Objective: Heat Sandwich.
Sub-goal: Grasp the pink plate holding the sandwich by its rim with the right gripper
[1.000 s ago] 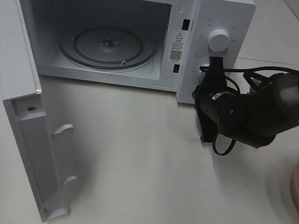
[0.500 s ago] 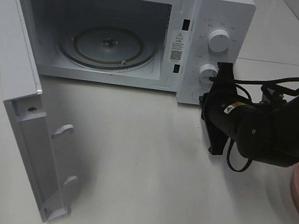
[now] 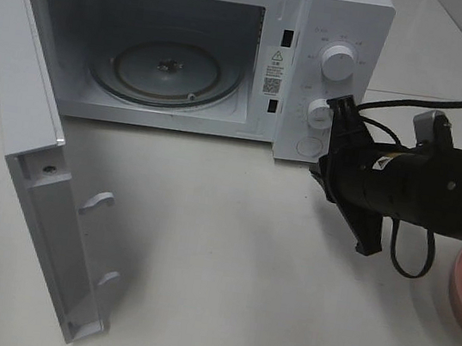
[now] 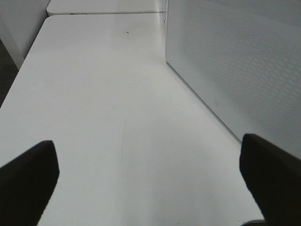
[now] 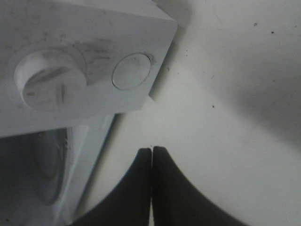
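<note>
Though unseen overhead, left fingers [image 4: 28, 181] apart.

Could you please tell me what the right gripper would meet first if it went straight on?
Likely the microwave's control panel, near the round button, though the depth is unclear.

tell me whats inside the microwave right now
Inside the microwave, only a bare glass turntable shows, with no food on it. The cavity ceiling is hidden by the top casing.
</note>
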